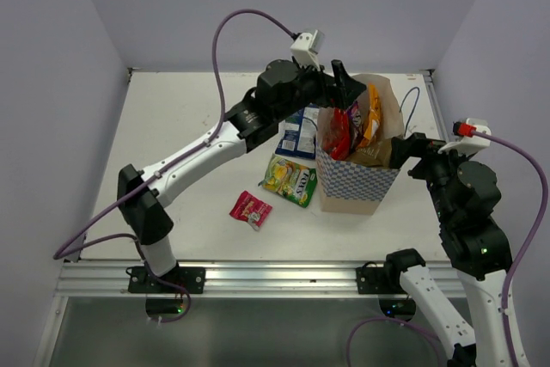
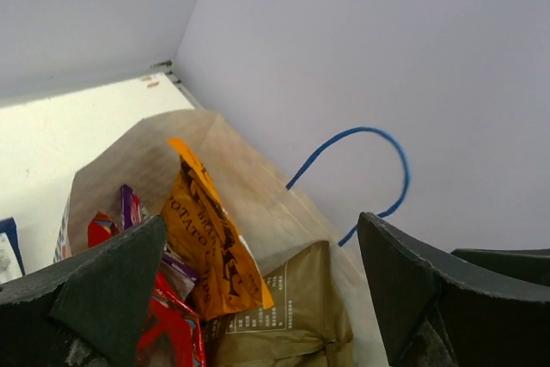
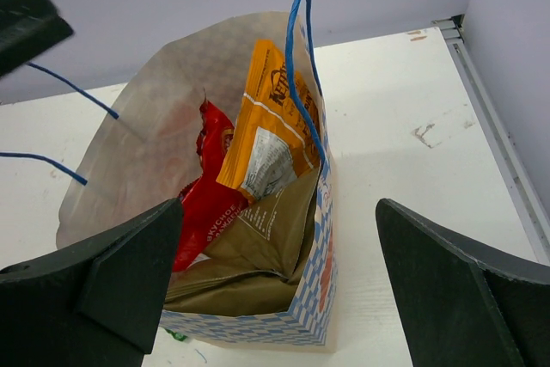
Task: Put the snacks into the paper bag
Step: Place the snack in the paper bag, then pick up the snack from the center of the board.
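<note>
The paper bag (image 1: 359, 185) stands upright right of centre, its zigzag side toward me. An orange packet (image 1: 371, 118), a red packet (image 1: 337, 137) and a purple one (image 1: 354, 114) stick up out of it. My left gripper (image 1: 345, 85) hovers over the bag's mouth, open, with nothing between its fingers. Below it I see the orange packet (image 2: 210, 238), the red one (image 2: 176, 324) and a purple edge (image 2: 131, 208). My right gripper (image 1: 398, 152) is open beside the bag's right side, facing the bag (image 3: 309, 315). A yellow-green packet (image 1: 290, 180), a small pink-red packet (image 1: 250, 209) and a light-blue chip bag (image 1: 298, 137) lie on the table.
The bag's blue cord handles (image 2: 378, 148) arch above its rim, one (image 3: 296, 58) close before my right gripper (image 3: 279, 204). The back wall rises just behind the bag. A metal rail (image 1: 258, 277) runs along the table's near edge.
</note>
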You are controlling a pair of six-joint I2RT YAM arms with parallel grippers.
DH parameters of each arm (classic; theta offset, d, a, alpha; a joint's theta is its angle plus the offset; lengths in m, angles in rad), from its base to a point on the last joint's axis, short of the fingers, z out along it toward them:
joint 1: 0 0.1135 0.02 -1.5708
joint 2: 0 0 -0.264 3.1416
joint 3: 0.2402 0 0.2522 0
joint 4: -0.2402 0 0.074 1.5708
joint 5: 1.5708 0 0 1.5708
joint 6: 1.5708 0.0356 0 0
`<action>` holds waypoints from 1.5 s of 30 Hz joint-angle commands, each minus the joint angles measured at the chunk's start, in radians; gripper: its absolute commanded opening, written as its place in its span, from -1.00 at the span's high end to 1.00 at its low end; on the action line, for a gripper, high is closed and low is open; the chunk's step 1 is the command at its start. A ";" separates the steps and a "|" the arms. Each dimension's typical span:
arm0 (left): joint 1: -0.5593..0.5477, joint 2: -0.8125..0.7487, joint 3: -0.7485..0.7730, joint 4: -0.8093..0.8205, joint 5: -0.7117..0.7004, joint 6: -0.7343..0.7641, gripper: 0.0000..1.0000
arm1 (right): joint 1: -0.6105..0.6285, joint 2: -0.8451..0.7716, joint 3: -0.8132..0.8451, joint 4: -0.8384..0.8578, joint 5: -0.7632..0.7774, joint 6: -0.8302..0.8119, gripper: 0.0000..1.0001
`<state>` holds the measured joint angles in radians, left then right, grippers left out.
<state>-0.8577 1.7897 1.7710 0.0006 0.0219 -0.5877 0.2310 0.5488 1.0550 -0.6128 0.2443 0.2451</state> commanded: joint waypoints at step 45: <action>0.404 -0.072 -0.697 -0.148 0.433 0.124 -0.97 | 0.007 -0.006 -0.020 0.050 0.019 -0.009 -0.97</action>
<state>-0.4564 1.6958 1.0801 -0.2268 0.3851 -0.4412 0.2310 0.5556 1.0435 -0.6086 0.2447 0.2455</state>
